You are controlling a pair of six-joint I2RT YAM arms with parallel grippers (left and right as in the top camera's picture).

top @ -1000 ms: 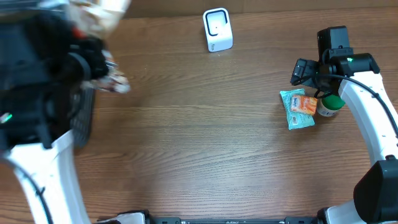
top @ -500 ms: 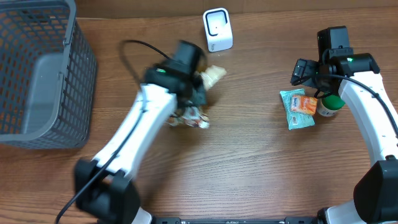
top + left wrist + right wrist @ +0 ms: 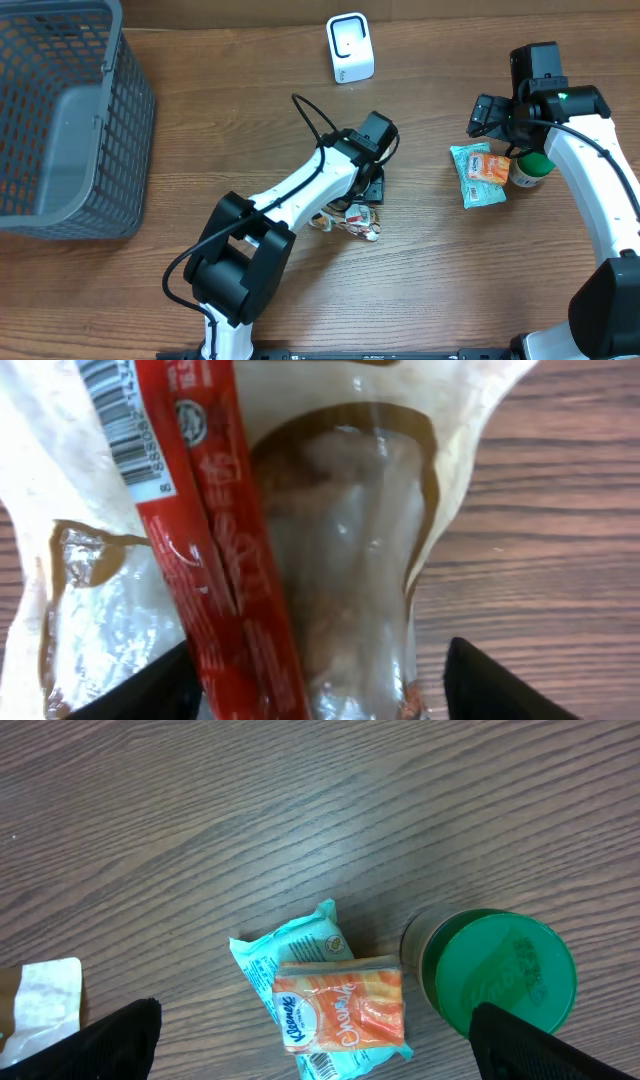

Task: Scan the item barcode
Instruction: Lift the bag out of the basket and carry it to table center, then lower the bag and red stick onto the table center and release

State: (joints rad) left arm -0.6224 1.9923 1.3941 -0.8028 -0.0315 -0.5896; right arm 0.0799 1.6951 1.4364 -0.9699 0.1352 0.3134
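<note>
Crinkle and slip are my worries with the snack packet (image 3: 350, 222). It looks light, soft and glossy, a clear film pouch with lumpy contents, and I judge it will sag and fold if I pinch one corner. It lies on the table (image 3: 300, 300) about the middle, well apart from the white scanner (image 3: 349, 48) at the far edge. My left pincer (image 3: 366, 190) hovers right over it with jaws spread, one fingertip over bare wood, so I read it as holding nothing. In the left wrist view the barcode (image 3: 118, 422) sits beside the red strip (image 3: 215, 530). I would grip the flat border away from that code, leaving it uncovered. My right pincer (image 3: 325, 1045) stands wide and empty above the tissue packet (image 3: 320, 1010) and green-lidded jar (image 3: 500, 982) at the right.
</note>
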